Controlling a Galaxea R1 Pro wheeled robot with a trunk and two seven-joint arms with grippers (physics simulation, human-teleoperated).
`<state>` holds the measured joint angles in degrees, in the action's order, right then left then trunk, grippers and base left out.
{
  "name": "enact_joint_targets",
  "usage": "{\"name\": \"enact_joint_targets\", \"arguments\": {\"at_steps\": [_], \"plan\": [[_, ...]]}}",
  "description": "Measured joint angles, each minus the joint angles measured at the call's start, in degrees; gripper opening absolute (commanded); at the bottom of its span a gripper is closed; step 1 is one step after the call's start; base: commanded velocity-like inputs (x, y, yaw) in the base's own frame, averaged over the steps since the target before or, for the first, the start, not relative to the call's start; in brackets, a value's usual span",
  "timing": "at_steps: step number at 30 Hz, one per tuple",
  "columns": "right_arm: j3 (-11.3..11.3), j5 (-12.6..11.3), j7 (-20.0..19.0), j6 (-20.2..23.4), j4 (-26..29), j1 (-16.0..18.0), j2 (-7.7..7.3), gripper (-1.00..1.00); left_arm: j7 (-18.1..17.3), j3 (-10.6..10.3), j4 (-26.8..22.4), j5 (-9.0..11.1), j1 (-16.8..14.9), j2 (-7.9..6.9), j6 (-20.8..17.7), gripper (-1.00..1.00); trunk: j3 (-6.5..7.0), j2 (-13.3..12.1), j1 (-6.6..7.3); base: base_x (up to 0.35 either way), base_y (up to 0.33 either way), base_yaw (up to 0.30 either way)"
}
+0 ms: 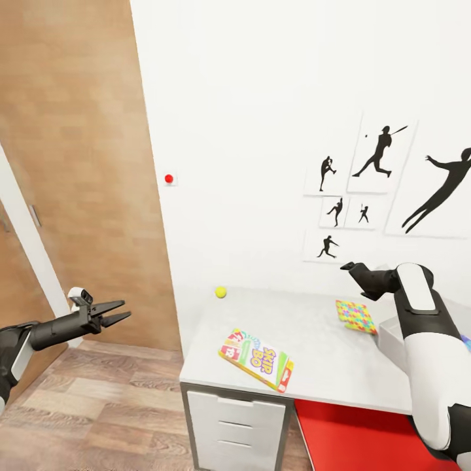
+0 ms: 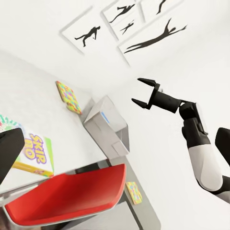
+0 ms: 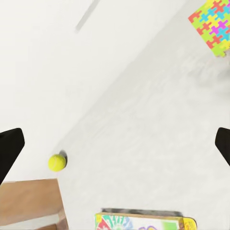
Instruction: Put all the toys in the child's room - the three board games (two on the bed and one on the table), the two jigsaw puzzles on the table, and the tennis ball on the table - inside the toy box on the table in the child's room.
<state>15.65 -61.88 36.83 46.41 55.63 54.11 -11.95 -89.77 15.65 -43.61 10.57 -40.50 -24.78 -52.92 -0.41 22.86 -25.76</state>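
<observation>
Head view: board game [image 1: 256, 359] on table [image 1: 327, 366], lid reads "SKIP-BO".

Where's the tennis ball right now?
In the head view the tennis ball sits at the table's far left corner by the wall, beyond the board game, with no gripper near it.

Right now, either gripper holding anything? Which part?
Nothing held. Left gripper and right gripper are both open and empty; the board game lies untouched on the table.
</observation>
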Motion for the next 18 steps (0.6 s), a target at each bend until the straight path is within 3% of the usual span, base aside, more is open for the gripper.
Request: {"name": "enact_joint_targets", "arguments": {"at_steps": [12,18], "plan": [[-2.0,0.1,0.1,-0.2,-0.2,0.1,0.71,1.00,0.0,0.1,0.0,0.0,0.0,-0.08,0.0,1.00,0.00,0.0,0.00,-0.002,0.008,0.011],[-2.2,0.1,0.1,-0.2,-0.2,0.1,0.91,1.00,0.0,0.1,0.0,0.0,0.0,-0.08,0.0,1.00,0.00,0.0,0.00,0.000,0.116,0.000]]}}
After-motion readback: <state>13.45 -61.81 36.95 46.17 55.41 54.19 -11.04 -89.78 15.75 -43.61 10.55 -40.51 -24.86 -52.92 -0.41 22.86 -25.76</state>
